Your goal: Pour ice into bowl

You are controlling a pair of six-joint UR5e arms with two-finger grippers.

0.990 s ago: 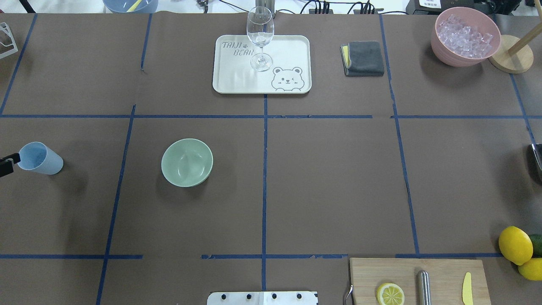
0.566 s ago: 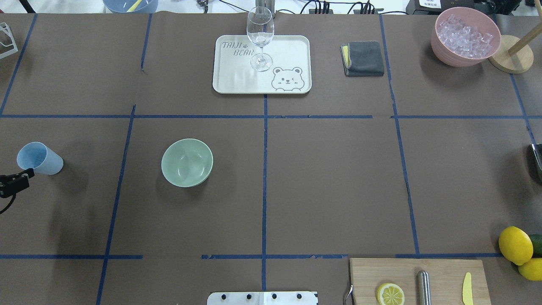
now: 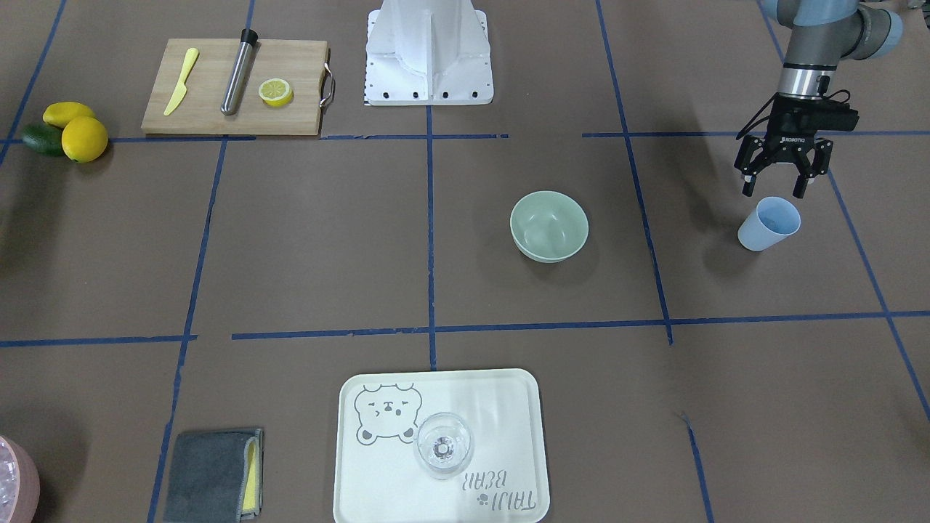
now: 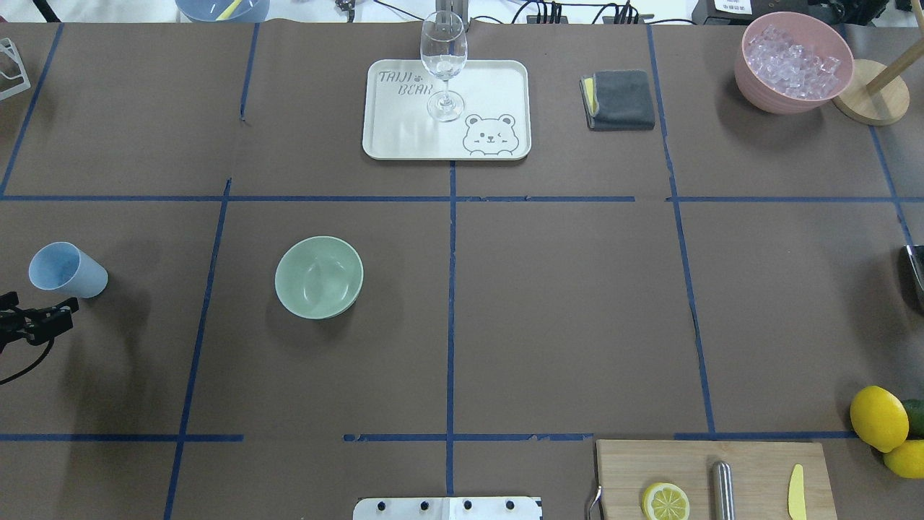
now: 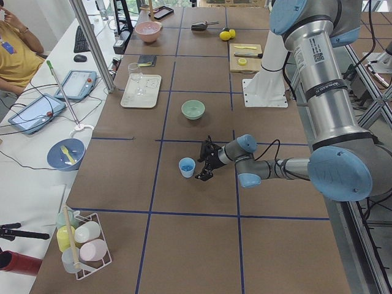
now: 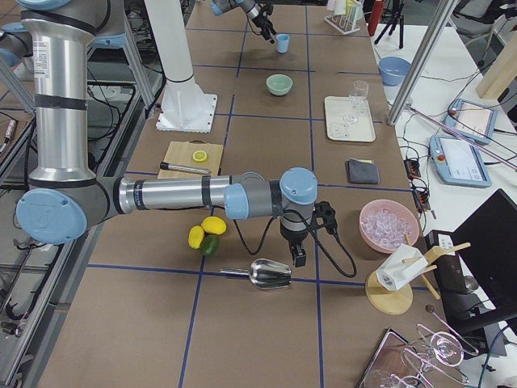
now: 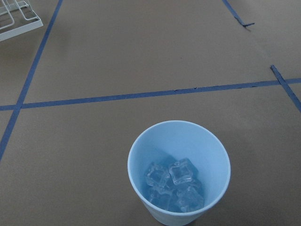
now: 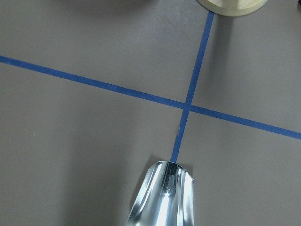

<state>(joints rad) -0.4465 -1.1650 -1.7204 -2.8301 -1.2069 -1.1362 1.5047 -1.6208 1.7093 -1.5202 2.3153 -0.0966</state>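
The ice [image 7: 174, 182] is a few clear cubes at the bottom of an upright light blue cup [image 7: 179, 172], which stands at the table's left end [image 4: 68, 269]. The sage-green bowl [image 4: 318, 276] stands with nothing in it, to the right of the cup and well apart from it. My left gripper [image 3: 772, 190] hovers open just on the robot's side of the cup [image 3: 769, 224], holding nothing. My right gripper [image 6: 298, 257] shows only in the exterior right view, over a metal scoop [image 6: 271, 275]; it is open.
A white tray [image 4: 498, 87] with a wine glass [image 4: 443, 63] lies at the far middle, a grey cloth [image 4: 619, 99] beside it. A pink container [image 4: 792, 61] of ice sits far right. A cutting board [image 4: 751, 469] and lemons [image 4: 878, 417] are near right.
My left gripper has come down closer to the cup. The cup and the bowl have not moved.
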